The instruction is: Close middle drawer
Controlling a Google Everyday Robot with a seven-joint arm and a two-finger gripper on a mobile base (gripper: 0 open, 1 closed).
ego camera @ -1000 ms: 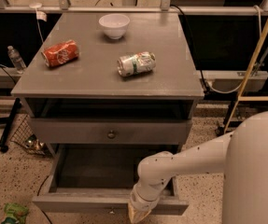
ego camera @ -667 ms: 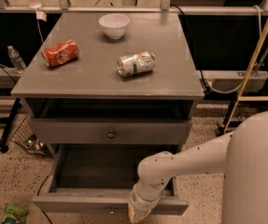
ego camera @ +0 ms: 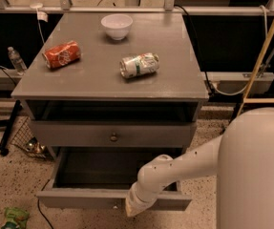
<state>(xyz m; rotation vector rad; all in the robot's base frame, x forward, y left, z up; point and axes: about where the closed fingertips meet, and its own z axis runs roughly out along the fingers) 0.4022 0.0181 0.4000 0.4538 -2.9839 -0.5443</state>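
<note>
The middle drawer [ego camera: 79, 199] is pulled far out at the bottom of the grey cabinet, and its dark inside [ego camera: 103, 168] looks empty. A small knob [ego camera: 115, 205] shows on its front. My gripper [ego camera: 131, 210] is at the end of the white arm [ego camera: 174, 168]. It sits low against the outer face of this drawer front, just right of the knob. Above it, the taller drawer front [ego camera: 69, 133] with a larger round knob [ego camera: 113, 137] is pushed in. The lowest drawer front is hidden.
On the cabinet top [ego camera: 174, 75] are a white bowl [ego camera: 117, 26], a red can [ego camera: 61, 54] and a green-white can [ego camera: 139, 65], both lying down. A water bottle [ego camera: 16, 60], a wire basket [ego camera: 26, 140] and green litter [ego camera: 13, 218] are at the left. A wooden pole [ego camera: 265, 46] is at the right.
</note>
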